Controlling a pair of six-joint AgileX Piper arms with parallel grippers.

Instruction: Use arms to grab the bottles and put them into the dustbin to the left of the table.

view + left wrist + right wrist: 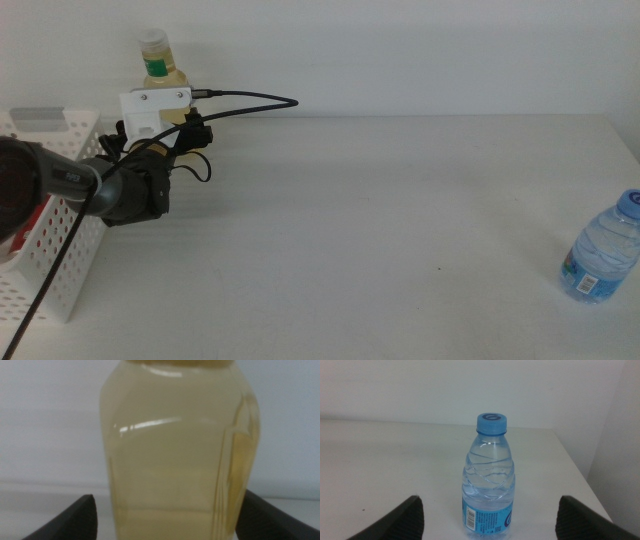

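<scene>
Apparently your left gripper (165, 520) stood wide open around the yellow bottle (180, 450), holding nothing; closing was next, while the right gripper (487, 520) waited open before the water bottle (489, 480)

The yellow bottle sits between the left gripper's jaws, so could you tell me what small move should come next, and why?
Probably close the left gripper on the yellow bottle: its open jaws flank the bottle's body with gaps on both sides. The right gripper waits, facing the water bottle.
</scene>
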